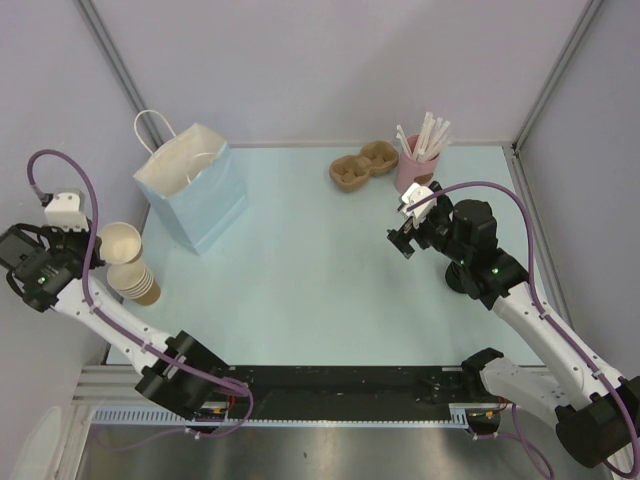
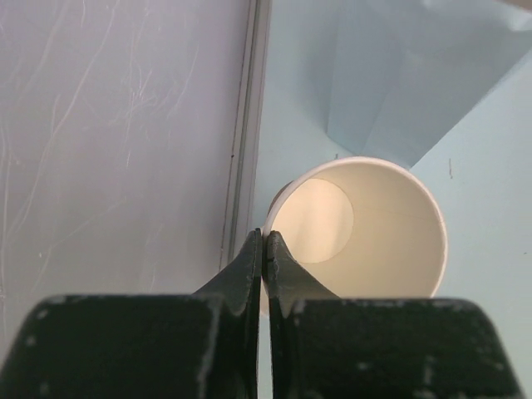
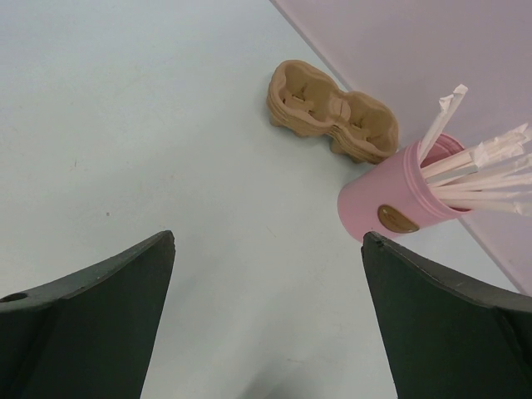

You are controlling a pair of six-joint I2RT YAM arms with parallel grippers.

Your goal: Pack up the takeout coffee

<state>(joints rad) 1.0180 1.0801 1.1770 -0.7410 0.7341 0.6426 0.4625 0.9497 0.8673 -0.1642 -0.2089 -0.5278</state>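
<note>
The lidded takeout coffee is not in view in any frame. My left gripper [image 1: 100, 250] is shut on the rim of a lidless tan paper cup [image 1: 121, 243], cream inside, held just above and beside the stack of lidless tan cups [image 1: 138, 282] at the table's left edge. In the left wrist view the fingertips [image 2: 253, 249] pinch the cup's [image 2: 374, 224] near-left rim. My right gripper [image 1: 404, 236] is open and empty over the right part of the table, near the pink cup; its jaws stand wide apart in the right wrist view [image 3: 269, 239].
A light blue paper bag [image 1: 195, 190] with white handles stands open at the back left, and shows in the left wrist view [image 2: 416, 75]. A tan pulp cup carrier [image 1: 362, 165] [image 3: 328, 108] and a pink cup of white straws [image 1: 416, 165] [image 3: 399, 199] stand at the back right.
</note>
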